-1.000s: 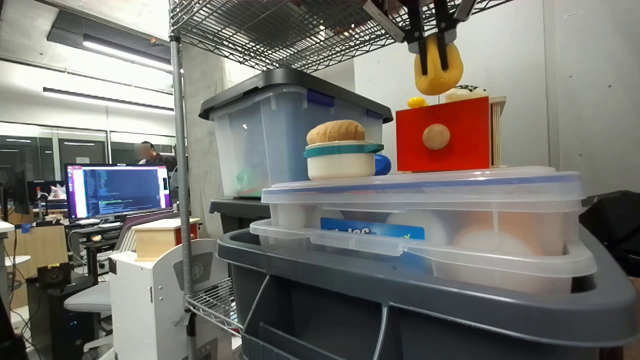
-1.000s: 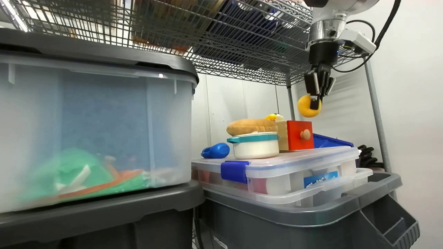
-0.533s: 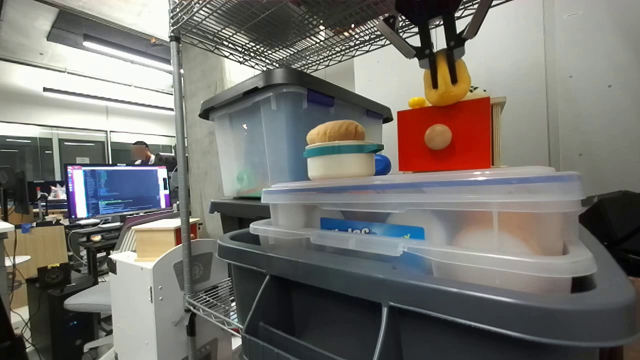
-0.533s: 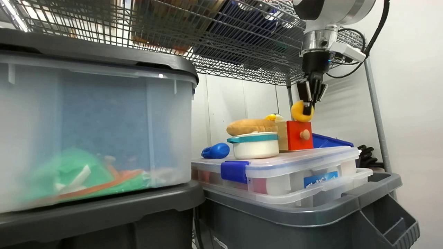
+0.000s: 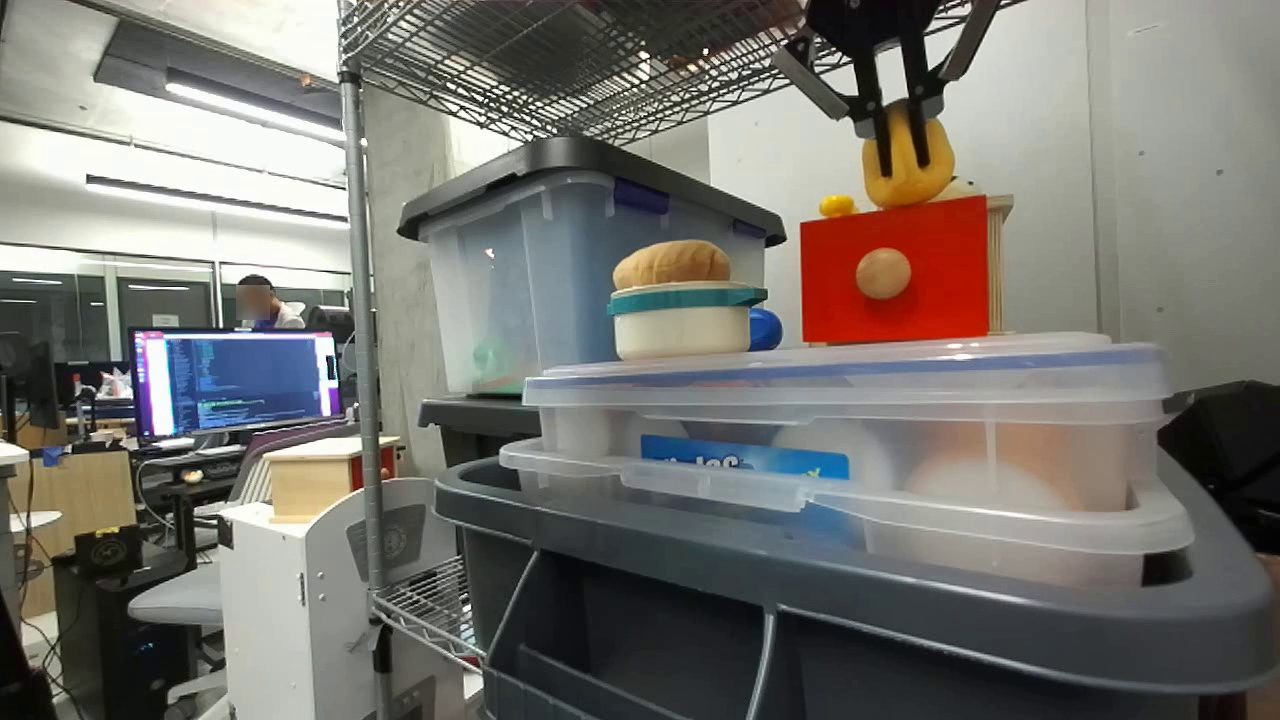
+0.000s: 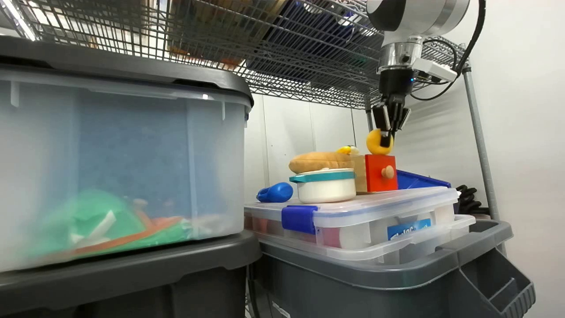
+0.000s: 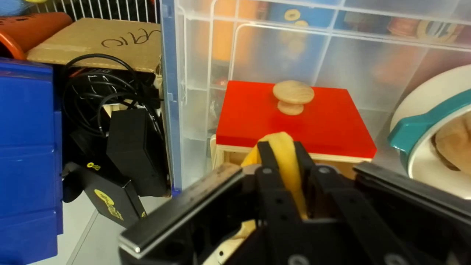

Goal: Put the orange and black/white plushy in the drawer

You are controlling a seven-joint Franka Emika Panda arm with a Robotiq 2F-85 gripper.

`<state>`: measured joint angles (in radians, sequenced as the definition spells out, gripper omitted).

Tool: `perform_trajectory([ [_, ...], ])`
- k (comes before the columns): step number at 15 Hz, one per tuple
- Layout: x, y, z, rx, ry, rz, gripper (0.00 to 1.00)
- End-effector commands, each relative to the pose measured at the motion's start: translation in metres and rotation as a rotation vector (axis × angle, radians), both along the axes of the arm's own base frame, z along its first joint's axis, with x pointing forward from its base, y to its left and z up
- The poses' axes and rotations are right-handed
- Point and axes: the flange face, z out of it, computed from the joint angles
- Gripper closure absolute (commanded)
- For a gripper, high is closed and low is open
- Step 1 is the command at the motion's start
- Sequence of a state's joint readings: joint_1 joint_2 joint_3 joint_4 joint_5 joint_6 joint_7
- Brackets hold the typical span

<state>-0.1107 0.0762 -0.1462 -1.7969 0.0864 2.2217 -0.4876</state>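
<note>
The yellow-orange plushy (image 5: 938, 178) is pinched between my gripper's fingers (image 5: 904, 167), low over the red-fronted drawer (image 5: 835, 285). The plushy's lower edge meets the front's top edge in both exterior views, the other sighting being the plushy (image 6: 374, 141) above the drawer front (image 6: 375, 174). In the wrist view the drawer's red front (image 7: 323, 114) has a round wooden knob (image 7: 293, 92). A wooden-edged opening shows behind the front. The plushy (image 7: 289, 165) is over that opening, with my fingers (image 7: 282, 145) on both sides. Its underside and the drawer's inside are mostly hidden.
A cream-and-yellow toy (image 6: 348, 150) lies on the box top behind the plushy. A cream pot with teal rim (image 5: 683, 330) stands beside the box, holding a tan plush (image 5: 672, 264). A blue item (image 6: 276, 192) lies nearby. A wire shelf (image 6: 282, 53) hangs overhead.
My gripper has come down with the plushy onto the drawer front's top edge, then moved sideways. The red-fronted box has shifted slightly the same way. The plushy stays held.
</note>
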Motion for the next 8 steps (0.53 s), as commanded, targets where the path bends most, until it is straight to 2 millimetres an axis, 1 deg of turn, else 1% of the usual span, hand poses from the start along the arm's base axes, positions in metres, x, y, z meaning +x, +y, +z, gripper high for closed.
perform_trajectory([
  [1, 0.0101, -0.0006, 0.0058, 0.003, -0.022, -0.007, 0.96],
  [3, 0.0108, -0.001, 0.0071, 0.003, -0.022, -0.006, 0.96],
  [4, 0.011, -0.0014, 0.008, 0.0, -0.02, -0.007, 0.6],
  [5, 0.0112, -0.002, 0.0095, -0.001, -0.021, -0.011, 0.57],
  [7, 0.0123, -0.0019, 0.0126, 0.0, -0.023, -0.019, 0.45],
  [8, 0.0126, -0.0018, 0.0145, 0.001, -0.026, -0.022, 0.37],
])
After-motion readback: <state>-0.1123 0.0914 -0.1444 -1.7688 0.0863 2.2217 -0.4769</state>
